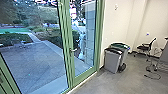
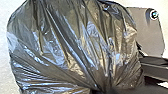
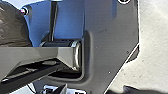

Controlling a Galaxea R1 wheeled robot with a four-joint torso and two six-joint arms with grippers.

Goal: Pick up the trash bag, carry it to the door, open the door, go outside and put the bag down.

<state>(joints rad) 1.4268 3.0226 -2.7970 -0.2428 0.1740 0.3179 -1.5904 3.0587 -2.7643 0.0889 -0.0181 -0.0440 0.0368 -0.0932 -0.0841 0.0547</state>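
Left end effector (image 2: 103, 91) clamped on gathered neck of trash bag (image 2: 75, 47), bulging in left wrist view. Right end effector: state cannot be told. Glass door (image 1: 70, 62), centre of head view, looks shut. Thin plastic could snag on door handle (image 1: 73, 50), tearing; bunched neck could slip.

The trash bag (image 2: 75, 45) is near, dark, glossy and bulging, its wrinkled plastic drawn into tight gathers. Farther off, the green-framed glass door (image 1: 85, 76) looks shut, its handle (image 1: 73, 50) on the left side.
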